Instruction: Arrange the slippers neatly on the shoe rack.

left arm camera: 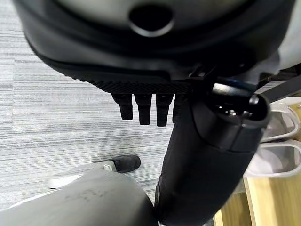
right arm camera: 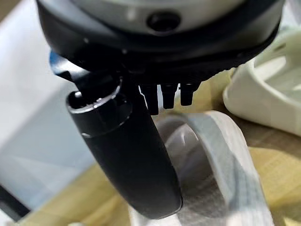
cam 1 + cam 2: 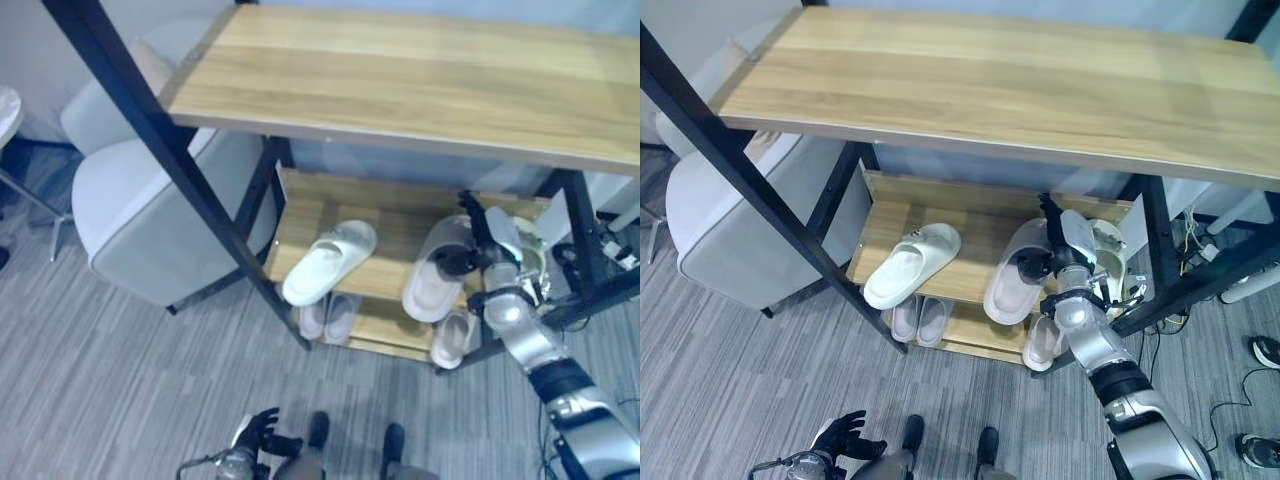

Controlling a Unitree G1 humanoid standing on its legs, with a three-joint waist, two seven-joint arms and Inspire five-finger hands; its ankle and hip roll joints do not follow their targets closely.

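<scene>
Pale grey slipper (image 3: pixel 432 285) (heel overhanging) under right robot hand (image 3: pixel 470 262).

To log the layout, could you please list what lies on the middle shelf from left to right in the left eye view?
White slipper → grey slipper → right robot hand at that slipper's strap → pale slipper behind it.

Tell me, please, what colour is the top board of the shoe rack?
Light wood-grain tan, clearest in the right eye view on the top board.
</scene>
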